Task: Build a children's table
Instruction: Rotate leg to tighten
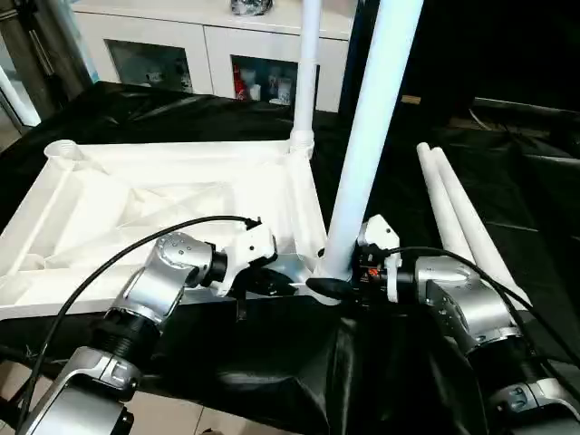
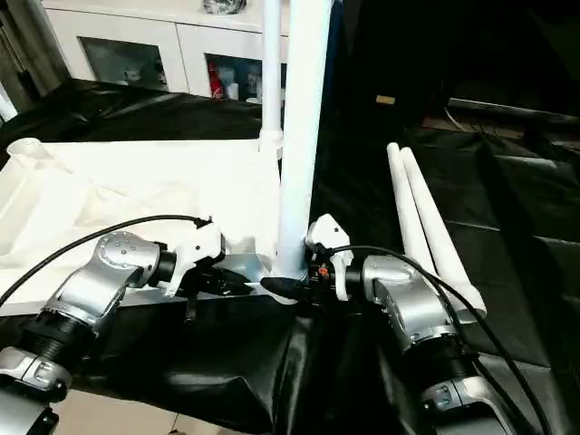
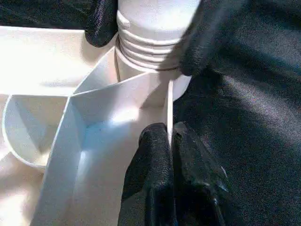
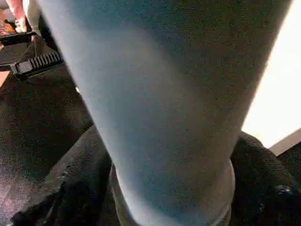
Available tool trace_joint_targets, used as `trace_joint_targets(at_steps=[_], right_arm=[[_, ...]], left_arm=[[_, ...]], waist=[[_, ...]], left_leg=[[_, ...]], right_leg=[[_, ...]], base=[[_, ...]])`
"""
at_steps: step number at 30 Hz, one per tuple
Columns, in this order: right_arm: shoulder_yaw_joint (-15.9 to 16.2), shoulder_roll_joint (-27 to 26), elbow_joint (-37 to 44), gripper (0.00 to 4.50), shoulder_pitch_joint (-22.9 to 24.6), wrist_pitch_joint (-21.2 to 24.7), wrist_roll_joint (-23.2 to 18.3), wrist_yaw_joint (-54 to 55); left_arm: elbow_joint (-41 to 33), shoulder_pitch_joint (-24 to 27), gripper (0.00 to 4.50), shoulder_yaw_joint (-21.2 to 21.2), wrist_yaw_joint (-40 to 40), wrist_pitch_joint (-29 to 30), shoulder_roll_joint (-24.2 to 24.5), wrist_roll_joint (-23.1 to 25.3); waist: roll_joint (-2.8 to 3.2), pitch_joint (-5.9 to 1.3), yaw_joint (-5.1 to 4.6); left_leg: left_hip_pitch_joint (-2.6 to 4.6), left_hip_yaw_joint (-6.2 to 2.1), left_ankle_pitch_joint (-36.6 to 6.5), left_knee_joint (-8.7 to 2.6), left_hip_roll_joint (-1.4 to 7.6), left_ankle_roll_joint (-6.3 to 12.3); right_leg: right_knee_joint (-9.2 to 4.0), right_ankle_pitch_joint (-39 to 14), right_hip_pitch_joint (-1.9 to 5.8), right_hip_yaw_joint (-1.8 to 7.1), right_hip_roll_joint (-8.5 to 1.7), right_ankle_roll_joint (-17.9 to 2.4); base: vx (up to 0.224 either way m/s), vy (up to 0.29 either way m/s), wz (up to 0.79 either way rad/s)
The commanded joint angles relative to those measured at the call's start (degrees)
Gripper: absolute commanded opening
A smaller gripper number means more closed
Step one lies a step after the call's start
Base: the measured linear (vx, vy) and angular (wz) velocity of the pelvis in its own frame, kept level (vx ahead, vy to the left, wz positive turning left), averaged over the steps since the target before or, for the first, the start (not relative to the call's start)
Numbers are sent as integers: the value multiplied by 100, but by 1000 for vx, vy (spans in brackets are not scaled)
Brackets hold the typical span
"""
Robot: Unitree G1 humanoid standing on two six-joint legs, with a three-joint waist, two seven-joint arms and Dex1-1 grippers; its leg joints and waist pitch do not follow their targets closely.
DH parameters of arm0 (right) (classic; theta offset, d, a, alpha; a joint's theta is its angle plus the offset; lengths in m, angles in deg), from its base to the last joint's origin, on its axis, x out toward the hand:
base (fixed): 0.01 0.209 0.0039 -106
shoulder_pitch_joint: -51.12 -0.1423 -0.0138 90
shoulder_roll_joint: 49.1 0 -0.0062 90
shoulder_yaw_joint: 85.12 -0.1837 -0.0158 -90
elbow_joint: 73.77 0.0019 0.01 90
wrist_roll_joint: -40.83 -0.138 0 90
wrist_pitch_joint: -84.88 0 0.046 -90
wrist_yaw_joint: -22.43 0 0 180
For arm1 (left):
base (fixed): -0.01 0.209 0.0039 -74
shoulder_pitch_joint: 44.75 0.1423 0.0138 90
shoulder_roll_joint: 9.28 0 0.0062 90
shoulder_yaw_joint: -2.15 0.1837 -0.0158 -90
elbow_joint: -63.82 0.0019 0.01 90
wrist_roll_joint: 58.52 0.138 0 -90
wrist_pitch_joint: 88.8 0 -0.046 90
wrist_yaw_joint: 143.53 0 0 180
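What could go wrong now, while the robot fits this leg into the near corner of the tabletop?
1. The near leg leans a little, and its threads still show above the corner socket. It might cross-thread or tip.
2. The left gripper pinches only the thin edge wall of the tabletop, so the top could slip or turn.
3. The two spare legs lie beside the right gripper; the right arm might knock them.

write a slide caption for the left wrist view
Left gripper pinches the tabletop rim while the right gripper's fingers hold a threaded leg at the corner socket.
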Motion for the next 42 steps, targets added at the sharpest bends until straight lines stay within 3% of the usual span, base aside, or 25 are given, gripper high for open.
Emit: trace_joint_targets(at_steps=[1,5,9,12,13,14,17,19,20,22,26,27,33,35,36,37,42], right_arm=[[157,-71,173,300,66,61,-100,-125],[67,-301,94,274,101,238,-15,405],[-360,-905,-552,272,-165,370,247,2137],[-522,-1174,-785,270,-281,363,268,2735],[-569,-1347,-920,270,-361,350,298,3065],[-616,-1564,-1081,270,-467,323,358,3476],[-594,-1727,-1198,270,-557,235,404,3668],[-542,-1891,-1247,270,-619,80,456,3647],[-509,-1909,-1191,326,-607,48,406,3452],[-425,-1884,-1096,340,-581,28,373,3180],[-203,-1541,-948,378,-490,19,486,2768],[-163,-1409,-862,378,-447,-14,480,2580],[-126,-754,-325,378,-209,-86,211,1408],[-126,-754,-325,378,-209,-86,211,1408],[-95,-486,-74,378,-103,-38,53,852],[-80,-392,12,378,-64,-15,6,672],[-31,-103,262,378,90,115,-168,82]], left_arm=[[-98,20,0,64,33,-50,-175,-263],[89,-83,0,-69,-318,35,-386,-249],[684,-556,0,-380,-1579,285,-923,-88],[977,-798,0,-493,-2086,384,-1137,-32],[1170,-953,0,-552,-2407,409,-1269,5],[1380,-1126,0,-602,-2751,424,-1414,47],[1438,-1196,0,-597,-2878,388,-1496,70],[1495,-1242,0,-588,-2811,278,-1554,100],[1449,-1212,0,-553,-2684,195,-1529,106],[1382,-1157,0,-497,-2496,118,-1466,82],[1239,-988,0,-382,-1983,-171,-1273,-8],[1140,-916,0,-349,-1811,-160,-1216,-52],[675,-565,0,-140,-931,-296,-852,-190],[675,-565,0,-140,-931,-296,-852,-190],[492,-414,0,-73,-470,-329,-638,-256],[407,-354,0,-55,-300,-289,-561,-276],[180,-193,0,-9,110,-175,-328,-317]], waist=[[-49,-320,-13],[-54,-316,-9],[-32,-291,-52],[-45,-288,-97],[-49,-307,-96],[-15,-309,-101],[-24,-333,-91],[-17,-341,-102],[-6,-347,-99],[16,-345,-101],[52,-334,-114],[25,-331,-122],[43,-321,-106],[41,-319,-97],[37,-323,-97],[39,-328,-84],[42,-316,-74]], left_leg=[[-71,109,-856,-384,18,374],[-83,112,-806,-382,8,357],[-58,98,-1036,-403,-25,102],[-64,106,-1119,-383,-56,127],[-76,87,-1083,-388,-57,143],[-70,96,-988,-384,-60,122],[-95,88,-834,-382,-52,130],[-111,95,-785,-372,-55,219],[-107,95,-760,-369,-55,239],[-111,99,-754,-368,-49,310],[-94,97,-879,-372,-41,333],[-102,98,-916,-370,-36,355],[-89,102,-970,-377,-2,409],[-83,108,-970,-377,9,429],[-76,116,-964,-372,2,443],[-95,108,-907,-368,12,477],[-90,114,-877,-374,20,493]], right_leg=[[-428,-1455,393,134,-256,-1181],[-428,-1440,398,137,-254,-1164],[-496,-2167,359,127,-245,-920],[-554,-2459,336,137,-241,-763],[-541,-2473,370,127,-249,-743],[-540,-2352,340,134,-240,-748],[-499,-1922,389,127,-246,-867],[-462,-1512,408,128,-238,-1013],[-453,-1416,418,128,-236,-1049],[-443,-1232,430,128,-238,-1153],[-462,-1334,426,125,-238,-1182],[-460,-1335,444,126,-241,-1200],[-460,-1463,418,137,-253,-1230],[-460,-1402,408,139,-247,-1249],[-454,-1359,400,135,-240,-1279],[-430,-1259,425,140,-252,-1311],[-432,-1258,411,130,-248,-1332]], base=[[0,0,0],[0,0,0],[0,0,0],[0,0,0],[0,0,0],[0,0,0],[0,0,0],[0,0,0],[0,0,0],[0,0,0],[0,0,0],[0,0,0],[0,0,0],[0,0,0],[0,0,0],[0,0,0],[0,0,0]])
